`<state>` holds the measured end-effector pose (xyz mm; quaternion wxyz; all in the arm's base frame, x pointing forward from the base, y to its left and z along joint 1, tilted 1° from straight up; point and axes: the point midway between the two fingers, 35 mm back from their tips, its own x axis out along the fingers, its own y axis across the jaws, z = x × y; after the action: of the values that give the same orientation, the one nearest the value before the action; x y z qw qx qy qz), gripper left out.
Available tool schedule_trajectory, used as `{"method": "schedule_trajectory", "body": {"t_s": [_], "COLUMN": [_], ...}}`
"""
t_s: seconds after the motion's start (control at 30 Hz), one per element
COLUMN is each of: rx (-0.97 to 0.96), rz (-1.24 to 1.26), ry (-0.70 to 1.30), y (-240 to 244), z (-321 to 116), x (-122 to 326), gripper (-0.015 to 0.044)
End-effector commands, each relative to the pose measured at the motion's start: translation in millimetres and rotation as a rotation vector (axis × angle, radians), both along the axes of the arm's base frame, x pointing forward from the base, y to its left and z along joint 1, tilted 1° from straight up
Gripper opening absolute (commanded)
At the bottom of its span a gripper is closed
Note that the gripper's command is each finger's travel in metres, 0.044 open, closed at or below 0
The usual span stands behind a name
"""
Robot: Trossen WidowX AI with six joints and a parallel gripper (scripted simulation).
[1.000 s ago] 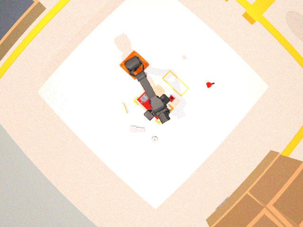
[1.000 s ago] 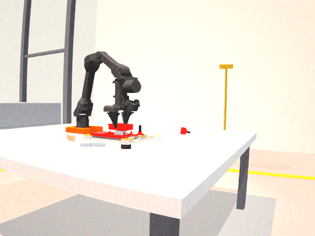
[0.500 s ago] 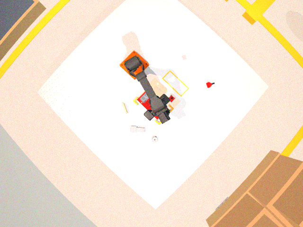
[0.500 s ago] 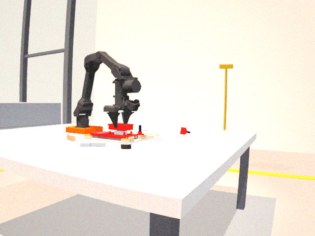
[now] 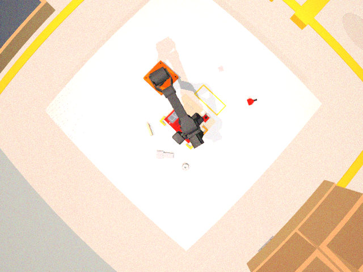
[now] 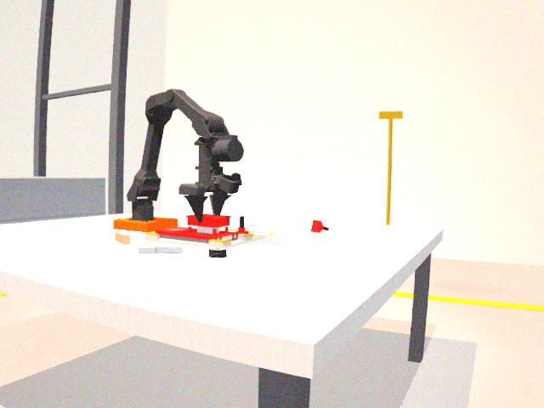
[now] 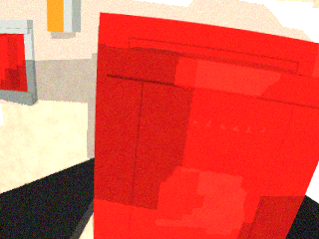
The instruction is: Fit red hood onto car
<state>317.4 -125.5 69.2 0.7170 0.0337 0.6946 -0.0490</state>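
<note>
My gripper (image 5: 188, 127) (image 6: 209, 218) (image 7: 193, 182) is shut on the red hood (image 6: 208, 221) (image 7: 224, 149), with one finger on each side of it. The hood is over the front part of the red chassis (image 5: 174, 125) (image 6: 175, 233), about level and raised above the deck. The light grey engine block (image 6: 207, 229) shows in the gap beneath it. A short red peg (image 6: 226, 229) stands beside the engine; whether any peg meets a hole cannot be told. In the top view the arm hides the hood. The hood fills most of the wrist view and hides the deck below.
Yellow jig corners (image 5: 163, 120) (image 5: 189, 146) surround the chassis. A red base with a black post (image 5: 206, 117) (image 6: 241, 224) stands close by. A grey stepped piece (image 5: 164, 154) (image 6: 160, 249), a round part (image 5: 185, 166) (image 6: 217, 253), a pale bar (image 5: 150, 129) and a red cone-like piece (image 5: 249, 101) (image 6: 316, 226) lie around.
</note>
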Motion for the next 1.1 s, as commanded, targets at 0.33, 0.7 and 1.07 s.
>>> {"method": "schedule_trajectory", "body": {"t_s": [0.33,0.7,1.07], "rx": [-0.002,-0.002,-0.002], "rz": [0.004,0.004,0.004], "ry": [0.001,0.001,0.001], "y": [-1,-1,-1], "z": [-6,-11,-16], "x": [0,1,1], "gripper": [0.0000,0.0000,0.0000]}}
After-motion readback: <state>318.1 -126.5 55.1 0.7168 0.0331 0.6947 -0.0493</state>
